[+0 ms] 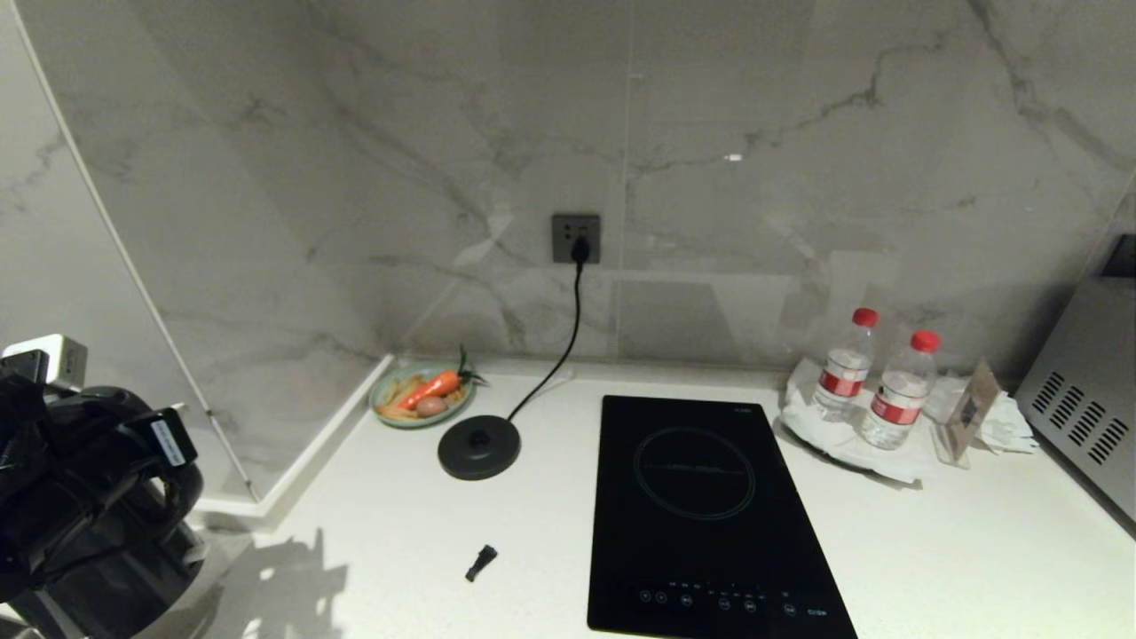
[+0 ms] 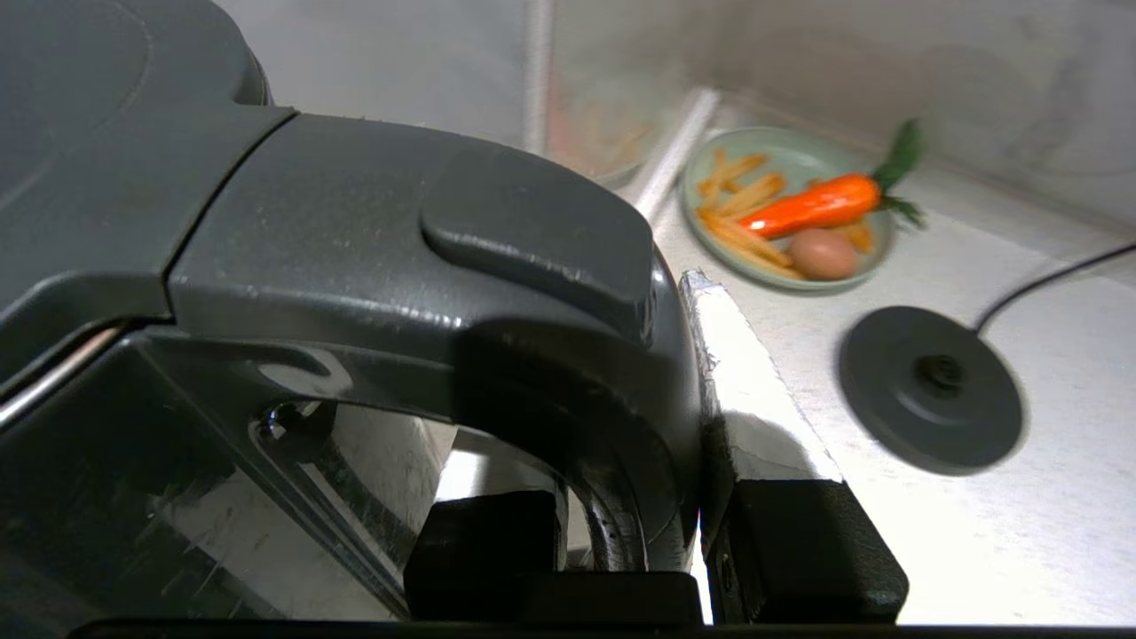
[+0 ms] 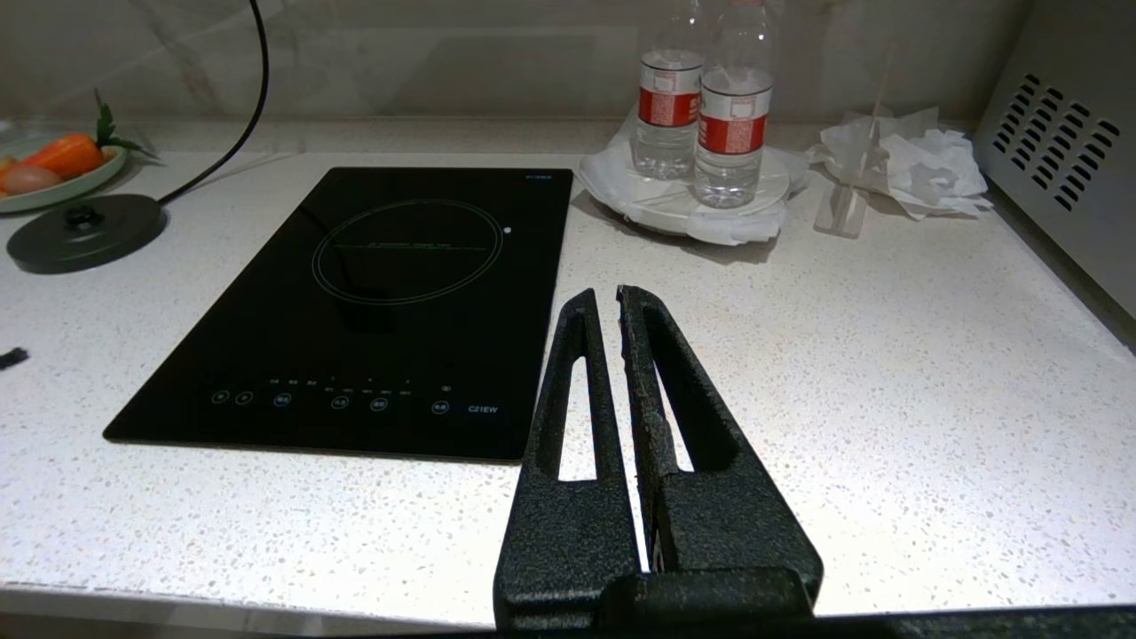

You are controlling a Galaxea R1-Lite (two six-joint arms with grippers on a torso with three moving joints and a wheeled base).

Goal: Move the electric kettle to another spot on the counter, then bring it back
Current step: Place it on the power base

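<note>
Currently I log the left gripper [image 2: 701, 541] clamped on the loop handle [image 2: 497, 293] of the electric kettle [image 2: 115, 222], one dark finger inside the loop and the foil-wrapped finger [image 2: 745, 390] pressed against its outer curve. I hold the kettle at the far left of the counter [image 1: 932, 550], near its front edge, upright as far as I can judge. The key relation: the round base disc [image 1: 479, 447] lies ahead of the held kettle and toward the hob [image 1: 701, 506], just in front of the green plate [image 1: 390, 414] with the carrot, its cord running up to the wall socket [image 1: 576, 238]. I judge the return leg must carry the kettle forward and inward to stand over that disc. A small black piece [image 1: 480, 562] lies on the counter between. The right gripper [image 3: 605, 302] is pinched together on nothing, parked over the counter's front edge beside the hob; the left arm is the nearer one.
</note>
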